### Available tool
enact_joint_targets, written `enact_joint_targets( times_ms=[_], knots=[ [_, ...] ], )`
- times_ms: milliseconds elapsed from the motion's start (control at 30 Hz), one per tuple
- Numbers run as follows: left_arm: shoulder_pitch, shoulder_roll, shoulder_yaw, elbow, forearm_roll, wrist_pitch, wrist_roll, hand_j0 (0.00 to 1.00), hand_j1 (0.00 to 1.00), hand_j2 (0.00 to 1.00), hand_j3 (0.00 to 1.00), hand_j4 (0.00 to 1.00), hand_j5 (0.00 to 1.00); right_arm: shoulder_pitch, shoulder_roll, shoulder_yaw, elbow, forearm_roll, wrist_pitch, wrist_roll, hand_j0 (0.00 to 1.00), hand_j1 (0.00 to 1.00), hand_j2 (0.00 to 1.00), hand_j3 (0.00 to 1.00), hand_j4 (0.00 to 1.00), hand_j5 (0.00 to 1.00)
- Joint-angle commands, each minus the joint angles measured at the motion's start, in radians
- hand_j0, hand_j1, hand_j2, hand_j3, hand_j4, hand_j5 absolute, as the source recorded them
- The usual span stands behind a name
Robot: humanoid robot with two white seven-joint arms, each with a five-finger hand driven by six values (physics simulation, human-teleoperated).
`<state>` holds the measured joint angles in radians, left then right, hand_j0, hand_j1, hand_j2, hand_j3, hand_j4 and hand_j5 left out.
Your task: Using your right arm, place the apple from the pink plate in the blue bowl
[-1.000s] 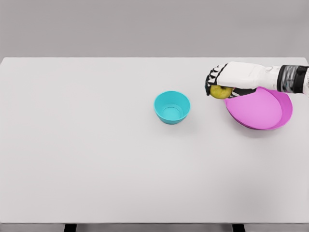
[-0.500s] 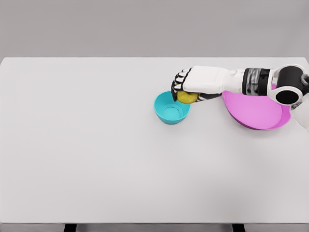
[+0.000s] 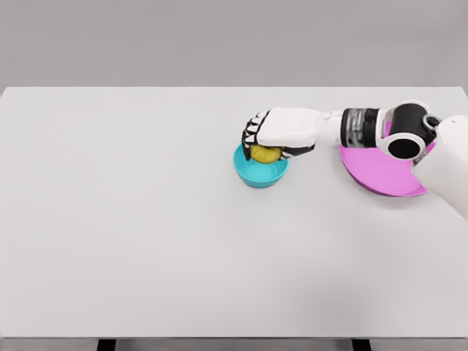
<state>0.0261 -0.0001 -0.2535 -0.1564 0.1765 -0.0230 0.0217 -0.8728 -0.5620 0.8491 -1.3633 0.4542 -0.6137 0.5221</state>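
I am seeing the white table (image 3: pixel 146 241) carrying the pink plate (image 3: pixel 376 172) and, well apart to its left, the blue bowl (image 3: pixel 259 174). My right hand (image 3: pixel 274 131) is gripping the yellow-green apple (image 3: pixel 265 153) directly over the bowl's opening.

- A broad white counter (image 3: pixel 146 241) fills most of the view (matte, evenly lit).
- A plain grey wall (image 3: pixel 219 40) rises behind it.
- Two dark legs (image 3: pixel 107 344) show beneath the near edge.
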Motion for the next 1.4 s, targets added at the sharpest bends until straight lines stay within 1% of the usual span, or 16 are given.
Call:
enact_joint_targets(
  times_ms=[0, 167, 200, 267, 300, 667, 767, 867, 967, 1000, 1033, 1067, 1100, 1133, 1267, 1367],
  knots=[
    [0.0, 0.0, -0.001, 0.0, 0.0, 0.0, 0.0, 1.0, 1.0, 1.0, 1.0, 1.0, 1.0, 0.0, 0.007, 0.005, 0.009, -0.006, 0.003, -0.001, 0.42, 0.42, 0.42, 0.42, 0.42, 0.42],
    [0.0, 0.0, -0.001, 0.0, 0.0, 0.0, 0.0, 1.0, 1.0, 1.0, 1.0, 1.0, 1.0, -0.006, 0.01, 0.013, 0.01, -0.006, 0.003, -0.001, 0.44, 0.44, 0.44, 0.44, 0.44, 0.44],
    [-0.002, 0.0, 0.0, 0.0, 0.0, 0.0, 0.0, 1.0, 1.0, 1.0, 1.0, 1.0, 1.0, -0.006, 0.011, 0.013, 0.01, -0.006, 0.003, -0.001, 0.47, 0.47, 0.47, 0.47, 0.47, 0.47],
    [-0.002, 0.0, -0.001, 0.0, 0.0, 0.0, 0.0, 1.0, 1.0, 1.0, 1.0, 1.0, 1.0, -0.006, 0.011, 0.011, 0.007, -0.008, 0.003, -0.001, 0.84, 0.84, 0.84, 0.84, 0.84, 0.84],
    [0.0, 0.0, 0.0, 0.0, 0.0, 0.0, 0.001, 1.0, 1.0, 1.0, 1.0, 1.0, 1.0, -0.006, 0.013, 0.013, 0.007, -0.008, 0.003, -0.002, 0.97, 0.97, 0.97, 0.97, 0.97, 0.97],
    [0.0, 0.0, 0.0, 0.0, 0.0, 0.0, 0.0, 1.0, 1.0, 1.0, 1.0, 1.0, 1.0, -0.026, -0.006, -0.004, -0.022, -0.017, 0.003, -0.002, 0.98, 0.98, 0.98, 0.98, 0.98, 0.98],
    [0.0, 0.0, 0.0, 0.0, 0.0, 0.0, 0.001, 1.0, 1.0, 1.0, 1.0, 1.0, 1.0, -0.005, -0.145, -0.148, -0.141, -0.026, 0.003, -0.002, 1.0, 1.0, 1.0, 1.0, 1.0, 1.0],
    [-0.002, 0.0, 0.0, 0.0, 0.0, 0.0, 0.0, 1.0, 1.0, 1.0, 1.0, 1.0, 1.0, 0.13, -0.233, -0.335, -0.14, -0.052, 0.003, -0.002, 1.0, 1.0, 1.0, 1.0, 1.0, 1.0],
    [0.0, 0.0, -0.001, 0.0, 0.0, 0.0, 0.0, 1.0, 1.0, 1.0, 1.0, 1.0, 1.0, 0.21, -0.271, -0.401, -0.123, -0.055, 0.003, -0.001, 1.0, 1.0, 1.0, 1.0, 1.0, 1.0],
    [0.0, 0.0, -0.001, 0.0, 0.0, 0.0, 0.0, 1.0, 1.0, 1.0, 1.0, 1.0, 1.0, 0.248, -0.271, -0.445, -0.099, -0.055, 0.003, 0.01, 1.0, 1.0, 1.0, 1.0, 1.0, 1.0],
    [0.0, 0.0, -0.001, 0.0, 0.0, 0.0, 0.0, 1.0, 1.0, 1.0, 1.0, 1.0, 1.0, 0.314, -0.26, -0.547, -0.091, -0.057, 0.003, 0.089, 1.0, 1.0, 1.0, 1.0, 1.0, 1.0],
    [0.0, 0.0, 0.0, 0.0, 0.0, 0.0, 0.0, 1.0, 1.0, 1.0, 1.0, 1.0, 1.0, 0.373, -0.234, -0.645, -0.089, -0.057, 0.003, 0.089, 1.0, 1.0, 1.0, 1.0, 1.0, 1.0],
    [0.0, 0.0, 0.0, 0.0, 0.0, 0.0, 0.0, 1.0, 1.0, 1.0, 1.0, 1.0, 1.0, 0.445, -0.113, -0.777, -0.092, -0.054, 0.003, 0.089, 1.0, 1.0, 1.0, 1.0, 1.0, 1.0],
    [0.0, 0.0, 0.0, 0.0, 0.0, 0.0, 0.0, 1.0, 1.0, 1.0, 1.0, 1.0, 1.0, 0.457, -0.064, -0.82, -0.096, -0.054, 0.003, 0.089, 1.0, 1.0, 1.0, 1.0, 1.0, 1.0],
    [0.0, 0.0, 0.0, 0.0, 0.0, 0.0, 0.0, 1.0, 1.0, 1.0, 1.0, 1.0, 1.0, 0.505, -0.055, -0.82, -0.091, -0.048, 0.003, 0.089, 1.0, 1.0, 1.0, 1.0, 1.0, 1.0],
    [-0.002, 0.0, 0.0, 0.0, 0.0, 0.0, 0.0, 1.0, 1.0, 1.0, 1.0, 1.0, 1.0, 0.514, -0.056, -0.82, -0.091, -0.048, 0.003, 0.089, 1.0, 1.0, 1.0, 1.0, 1.0, 1.0]
  ],
)
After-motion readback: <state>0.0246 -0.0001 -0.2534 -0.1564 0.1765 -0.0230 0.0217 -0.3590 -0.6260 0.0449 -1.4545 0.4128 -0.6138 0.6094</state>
